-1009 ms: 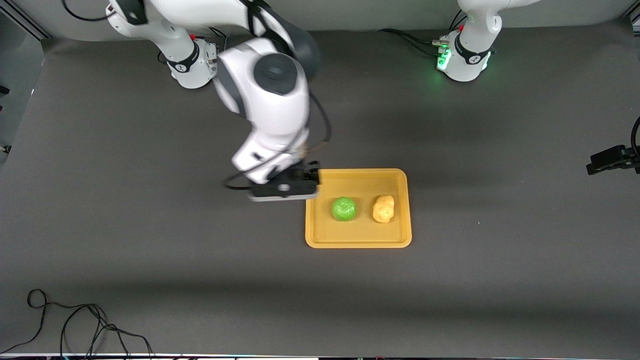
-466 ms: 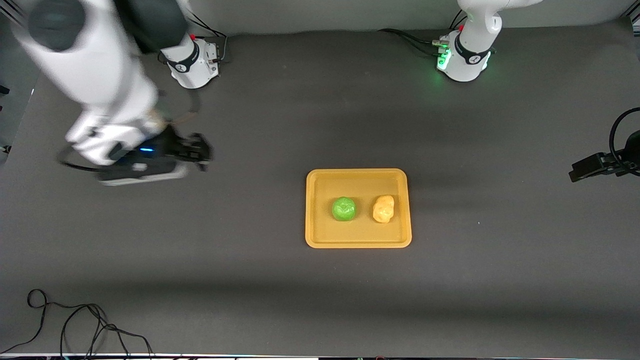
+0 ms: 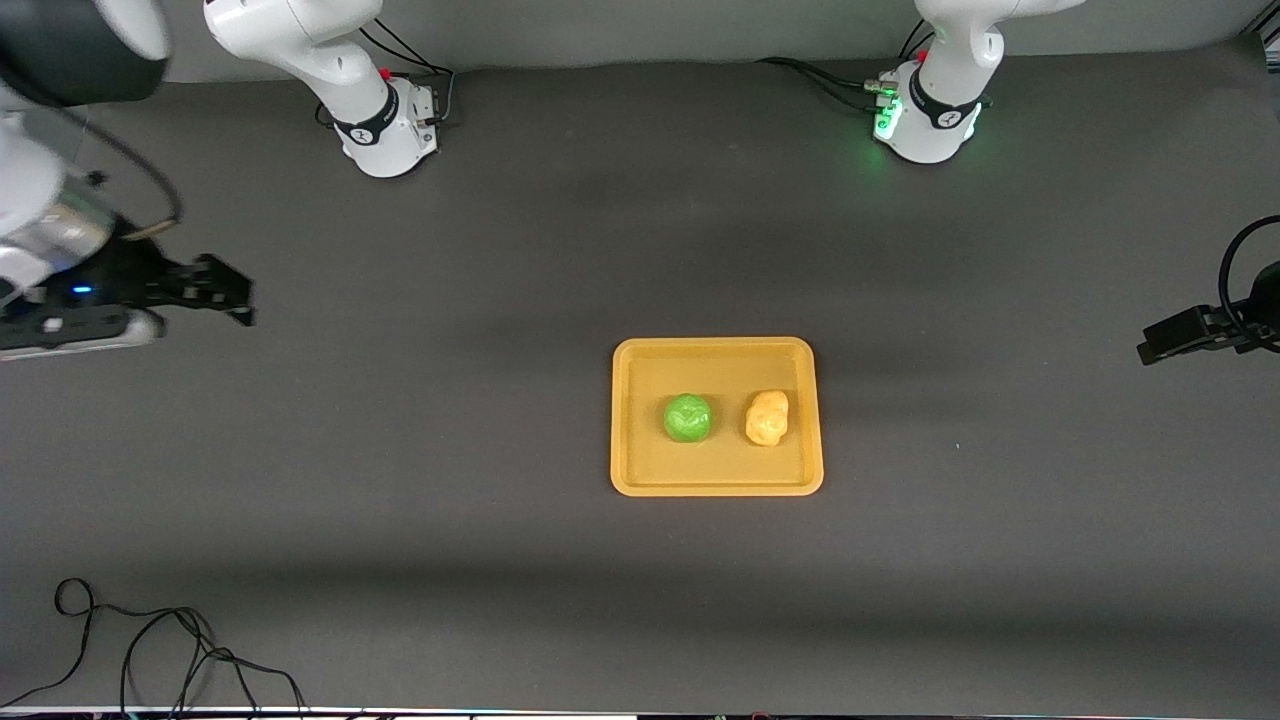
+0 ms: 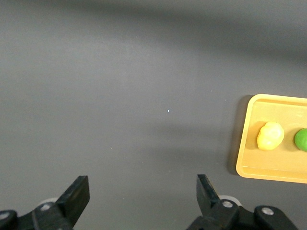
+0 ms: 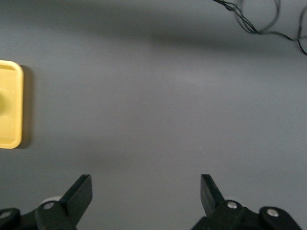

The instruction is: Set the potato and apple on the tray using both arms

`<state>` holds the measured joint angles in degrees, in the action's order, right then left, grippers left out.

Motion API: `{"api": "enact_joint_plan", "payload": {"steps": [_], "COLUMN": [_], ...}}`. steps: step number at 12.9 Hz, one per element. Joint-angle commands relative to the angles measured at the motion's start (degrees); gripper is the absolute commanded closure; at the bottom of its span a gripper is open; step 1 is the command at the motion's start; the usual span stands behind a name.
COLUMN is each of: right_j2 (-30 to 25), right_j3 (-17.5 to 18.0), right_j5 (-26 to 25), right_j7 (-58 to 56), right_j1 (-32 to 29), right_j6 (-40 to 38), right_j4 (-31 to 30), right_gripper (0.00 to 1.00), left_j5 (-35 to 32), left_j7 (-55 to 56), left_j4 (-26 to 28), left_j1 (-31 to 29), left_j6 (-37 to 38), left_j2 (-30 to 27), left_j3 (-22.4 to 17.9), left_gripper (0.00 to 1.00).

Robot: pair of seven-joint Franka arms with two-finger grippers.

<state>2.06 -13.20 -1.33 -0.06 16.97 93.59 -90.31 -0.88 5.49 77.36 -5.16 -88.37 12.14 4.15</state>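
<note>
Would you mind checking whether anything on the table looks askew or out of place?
Nothing stands out. The apple and potato sit side by side, apart, on the tray, which lies square on the table. Nothing is spilled or damaged.

Apple (image 3: 688,418) and potato (image 3: 767,417) side by side on tray (image 3: 716,484), potato toward left arm's end.

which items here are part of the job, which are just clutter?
Job:
- apple, on the tray
- potato, on the tray beside the apple
- tray
- right end effector, open, over bare table at the right arm's end
- left end effector, open, over bare table at the left arm's end

Clutter:
- loose black cable at the table edge nearest the front camera
</note>
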Motion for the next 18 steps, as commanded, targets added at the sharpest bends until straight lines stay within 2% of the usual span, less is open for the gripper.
{"api": "enact_joint_plan", "payload": {"steps": [1,2,4,10,11,12,13,15,18], "right_j2": [-2.23,-2.32,-2.06,-1.62,-1.62,-1.62,-1.7,-1.88,-1.88], "right_j3": [5.18,6.59,6.87,6.78,7.83,10.8,11.61,11.44,8.98], "right_j5": [1.16,1.16,1.16,0.37,0.45,0.37,0.28,0.28,0.28], "right_j7": [-1.78,-1.7,-1.78,-1.52,-1.61,-1.78,-1.61,-1.69,-1.7], "right_j1": [-8.14,-10.87,-13.27,-13.71,-15.72,-18.0,-18.37,-17.85,-15.56], "right_j6": [1.33,1.15,1.15,0.98,0.89,0.8,0.8,0.63,0.36], "right_j4": [-2.59,-2.5,-2.24,-1.97,-1.89,-1.89,-1.89,-1.89,-1.97], "right_gripper": [0.0,0.0,0.0,0.0,0.0,0.0,0.0,0.0,0.0], "left_j5": [0.35,0.35,0.35,0.26,0.35,0.35,0.35,0.26,0.35], "left_j7": [-0.22,-0.13,0.04,0.22,0.22,0.22,0.22,0.22,0.31], "left_j4": [-0.46,-0.55,-0.46,-0.55,-0.46,-0.46,-0.46,-0.46,-0.46], "left_j1": [0.76,0.76,0.76,1.12,1.12,1.03,1.03,1.03,1.03], "left_j6": [-0.13,-0.13,-0.13,-0.22,-0.22,-0.57,-0.66,-0.57,-0.57], "left_j2": [-0.1,-0.1,-0.18,-0.1,-0.01,0.08,0.08,-0.01,-0.01], "left_j3": [-0.29,-0.29,-0.29,-0.29,-0.29,-0.37,-0.29,-0.29,-0.29], "left_gripper": [0.01,0.01,0.01,0.02,0.02,0.02,0.02,0.02,0.02]}}
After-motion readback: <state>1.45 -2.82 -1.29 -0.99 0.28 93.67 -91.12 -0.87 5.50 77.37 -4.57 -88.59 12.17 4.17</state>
